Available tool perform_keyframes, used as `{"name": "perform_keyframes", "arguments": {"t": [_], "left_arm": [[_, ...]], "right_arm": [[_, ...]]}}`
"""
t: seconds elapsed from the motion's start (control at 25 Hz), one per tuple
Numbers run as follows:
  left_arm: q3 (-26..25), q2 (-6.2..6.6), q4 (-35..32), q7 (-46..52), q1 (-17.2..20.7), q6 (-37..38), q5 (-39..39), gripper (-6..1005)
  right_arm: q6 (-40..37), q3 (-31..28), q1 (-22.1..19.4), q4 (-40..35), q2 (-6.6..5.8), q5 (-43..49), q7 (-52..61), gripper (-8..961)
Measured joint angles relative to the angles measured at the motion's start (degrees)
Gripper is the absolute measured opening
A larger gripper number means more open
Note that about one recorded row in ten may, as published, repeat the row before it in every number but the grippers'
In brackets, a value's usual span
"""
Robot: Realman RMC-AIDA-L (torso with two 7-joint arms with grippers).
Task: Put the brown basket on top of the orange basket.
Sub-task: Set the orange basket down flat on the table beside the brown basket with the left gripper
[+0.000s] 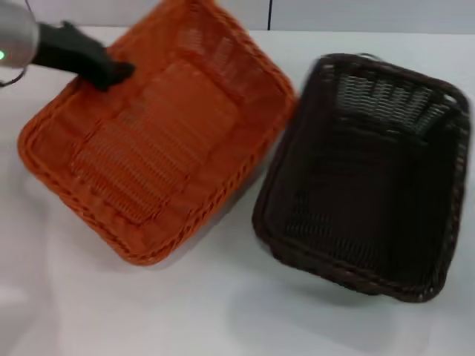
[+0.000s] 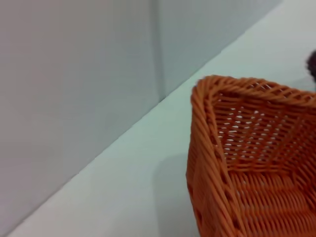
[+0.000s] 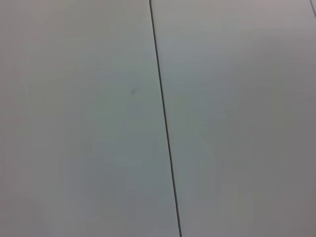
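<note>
The orange basket point(image 1: 156, 141) sits at the left of the white table point(image 1: 223, 311), turned at an angle. The brown basket point(image 1: 364, 178) stands to its right, close beside it, with their rims nearly touching. My left gripper point(image 1: 119, 73), black, reaches in from the upper left and sits at the orange basket's far left rim, its tip over the inside of the basket. The left wrist view shows one corner of the orange basket point(image 2: 256, 163) with its braided rim. My right gripper is out of view, and its wrist view shows neither basket.
A pale wall point(image 2: 74, 74) runs along the table's far edge, just behind the orange basket. The right wrist view shows only a pale panel with a thin dark seam point(image 3: 165, 123). Bare table lies in front of both baskets.
</note>
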State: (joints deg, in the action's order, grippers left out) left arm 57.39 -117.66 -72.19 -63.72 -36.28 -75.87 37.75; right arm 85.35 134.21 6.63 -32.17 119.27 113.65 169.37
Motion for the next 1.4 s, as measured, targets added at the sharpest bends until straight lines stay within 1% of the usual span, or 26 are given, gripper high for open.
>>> {"name": "perform_keyframes", "arguments": {"t": [0.2,0.48,0.56,0.6,0.68,0.84,0.92,1.0,1.08,1.2,1.24,1.28,1.4], "left_arm": [[-0.2,-0.18,4.3,-7.8,-4.9,-0.4,0.0,165],[0.7,-0.46,6.1,-18.5,-8.8,-0.6,0.3,157],[0.8,-0.59,7.1,-21.3,-10.0,0.1,0.4,156],[0.8,-0.59,7.1,-21.3,-10.0,0.1,0.4,156],[0.9,-0.82,9.6,-25.8,-12.0,3.5,0.5,155],[0.9,-0.83,10.9,-27.3,-12.8,5.2,0.5,152],[0.8,-0.84,13.3,-29.9,-14.4,7.6,0.5,150],[0.8,-0.84,13.3,-29.9,-14.4,7.6,0.5,148],[1.0,-0.96,15.5,-33.0,-15.5,8.7,0.9,146],[1.1,-0.99,16.6,-33.2,-16.0,9.3,1.1,159],[1.1,-1.0,18.1,-33.3,-16.7,10.2,1.3,163],[1.4,-1.0,18.4,-33.3,-16.8,11.6,1.3,167],[1.4,-1.0,18.4,-33.3,-16.8,11.6,1.3,180]], "right_arm": [[0.0,0.0,-0.4,-0.1,0.03,0.0,0.0,788],[0.0,0.0,-0.1,-0.1,0.07,0.0,0.0,788],[-0.1,0.0,0.1,-0.1,0.08,0.0,0.0,788],[-0.2,0.0,0.2,-0.1,0.08,0.0,0.0,789],[-0.3,0.3,0.3,-0.1,0.08,0.1,0.0,789],[-0.3,0.7,0.4,0.0,0.04,0.1,0.0,789],[-0.3,0.8,0.2,0.0,0.04,0.1,0.0,789],[-0.2,1.1,0.1,0.0,0.08,0.1,0.0,789],[-0.2,1.4,0.1,0.0,0.1,0.0,0.0,789],[-0.2,1.4,0.2,-0.1,0.1,0.0,0.0,789],[-0.2,1.4,0.3,-0.1,0.1,0.0,0.0,789],[-0.2,1.5,0.4,-0.1,0.09,0.0,0.0,788],[-0.3,1.5,0.5,-0.1,0.08,0.0,0.0,788]]}}
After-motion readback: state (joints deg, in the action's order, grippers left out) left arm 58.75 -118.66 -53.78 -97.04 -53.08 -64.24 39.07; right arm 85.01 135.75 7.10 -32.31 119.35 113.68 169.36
